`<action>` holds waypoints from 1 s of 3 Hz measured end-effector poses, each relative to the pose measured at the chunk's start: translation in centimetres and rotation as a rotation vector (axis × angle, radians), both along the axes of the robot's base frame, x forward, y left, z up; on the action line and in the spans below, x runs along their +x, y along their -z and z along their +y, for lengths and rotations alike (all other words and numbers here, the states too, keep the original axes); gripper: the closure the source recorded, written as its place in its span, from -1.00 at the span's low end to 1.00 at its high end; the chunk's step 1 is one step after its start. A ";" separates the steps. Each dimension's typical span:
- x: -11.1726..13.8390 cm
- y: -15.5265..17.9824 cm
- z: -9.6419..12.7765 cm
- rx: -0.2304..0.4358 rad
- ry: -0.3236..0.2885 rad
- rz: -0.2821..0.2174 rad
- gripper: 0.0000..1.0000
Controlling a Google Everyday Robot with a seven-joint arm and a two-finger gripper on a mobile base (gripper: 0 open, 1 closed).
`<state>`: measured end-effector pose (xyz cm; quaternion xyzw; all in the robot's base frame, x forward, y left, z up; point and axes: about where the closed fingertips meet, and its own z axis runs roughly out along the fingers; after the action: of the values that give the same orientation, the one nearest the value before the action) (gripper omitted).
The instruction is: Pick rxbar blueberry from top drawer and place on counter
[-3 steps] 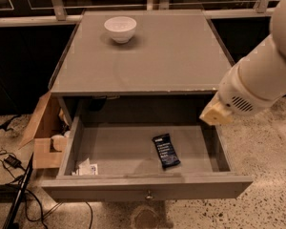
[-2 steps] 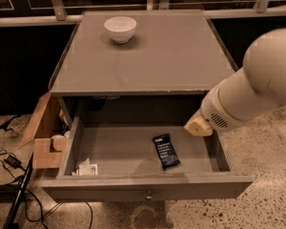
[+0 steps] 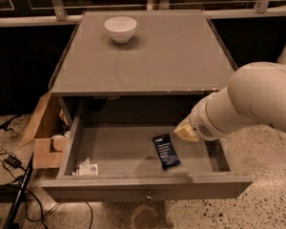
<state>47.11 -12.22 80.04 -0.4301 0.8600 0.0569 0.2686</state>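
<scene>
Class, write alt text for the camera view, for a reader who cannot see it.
A white robot arm reaches in from the right, its gripper over the open top drawer, just right of the rxbar blueberry lying flat inside. A white packet sits front-left in the drawer; a white bowl stands on the counter.

I could read nothing for certain. My pincer [image 3: 185, 130] hung over the right part of the open top drawer [image 3: 133, 182]. Just below and left of it lay the rxbar blueberry [image 3: 166, 150], with pale lettering on its dark wrapper that I could not make out. Well to the pincer's left, a white packet [image 3: 87, 168] bore a dark mark, equally unreadable.
</scene>
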 end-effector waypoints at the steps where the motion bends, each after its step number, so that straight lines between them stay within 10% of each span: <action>1: -0.5 2.9 -0.5 -0.022 0.028 -0.005 1.00; 3: 0.4 8.6 1.2 0.033 0.108 -0.052 1.00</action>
<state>47.48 -11.01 71.48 -0.3798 0.8736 0.0453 0.3008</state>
